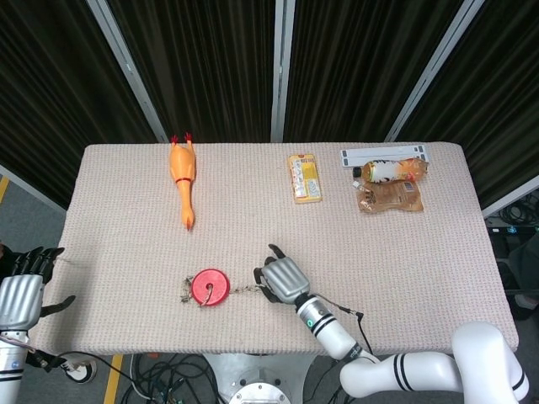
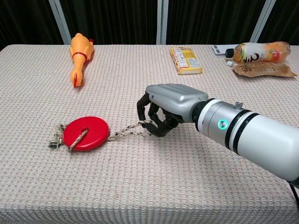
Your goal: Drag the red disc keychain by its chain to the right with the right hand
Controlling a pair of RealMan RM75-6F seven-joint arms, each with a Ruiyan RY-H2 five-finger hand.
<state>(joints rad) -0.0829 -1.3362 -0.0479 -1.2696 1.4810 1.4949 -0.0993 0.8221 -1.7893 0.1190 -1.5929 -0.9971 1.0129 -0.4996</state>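
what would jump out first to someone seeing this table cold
Likely the right hand near the front edge of the table, fingers curled on the chain of the red disc keychain lying to its left. Next, the orange rubber chicken at the far left.

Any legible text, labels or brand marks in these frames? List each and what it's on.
None can be read.
Yellow snack pack: printing too small and blurred.
Drink bottle: dark marks on its label, not readable.
Brown pouch: nothing legible.
White strip at the far edge: markings too small.
Red disc keychain, right robot hand: no text visible.
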